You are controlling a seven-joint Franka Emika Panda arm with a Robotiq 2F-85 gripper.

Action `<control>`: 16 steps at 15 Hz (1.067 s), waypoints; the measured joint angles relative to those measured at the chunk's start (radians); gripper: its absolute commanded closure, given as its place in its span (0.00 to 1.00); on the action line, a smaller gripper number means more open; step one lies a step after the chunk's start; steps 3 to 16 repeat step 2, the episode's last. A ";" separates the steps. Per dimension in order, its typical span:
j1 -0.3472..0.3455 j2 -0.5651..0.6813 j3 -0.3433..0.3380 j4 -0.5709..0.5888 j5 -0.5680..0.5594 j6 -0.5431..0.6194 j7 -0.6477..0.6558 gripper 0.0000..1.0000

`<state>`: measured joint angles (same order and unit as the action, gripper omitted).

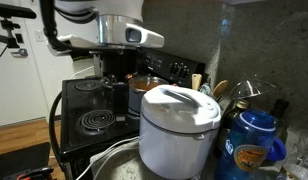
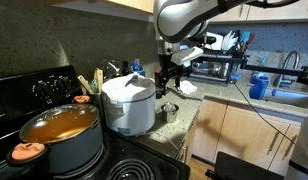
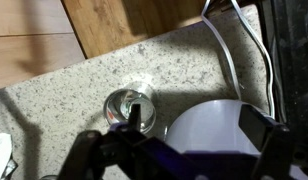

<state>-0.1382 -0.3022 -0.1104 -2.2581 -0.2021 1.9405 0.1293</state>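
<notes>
My gripper [image 3: 194, 128] is open, with nothing between its dark fingers [image 3: 256, 122]. It hangs over the speckled counter [image 3: 84, 75], with the white rice cooker [image 3: 209, 128] right beside it. A small metal cup [image 3: 129, 108] stands by the left finger. In the second exterior view the gripper [image 2: 169, 86] [image 1: 117, 90] hovers beside the rice cooker [image 2: 129, 105] [image 1: 176, 125], above the cup [image 2: 170, 112]. It touches neither.
A dark pot [image 2: 59, 138] with orange handles and orange contents sits on the black stove [image 1: 92, 112]. A white cable [image 3: 229, 55] runs over the counter. A dish rack [image 2: 216, 68], blue bottles [image 2: 257, 85] [image 1: 256, 140] and a utensil holder [image 2: 94, 82] stand around.
</notes>
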 measured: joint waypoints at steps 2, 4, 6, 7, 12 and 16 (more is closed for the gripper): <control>-0.001 0.003 0.000 0.000 0.000 0.001 0.000 0.00; -0.001 0.003 0.000 0.000 0.000 0.001 0.000 0.00; -0.001 0.003 0.000 0.000 0.000 0.001 0.000 0.00; -0.001 0.003 0.000 0.000 0.000 0.001 0.000 0.00; -0.001 0.003 0.000 0.000 0.000 0.001 0.000 0.00; -0.001 0.003 0.000 0.000 0.000 0.001 0.000 0.00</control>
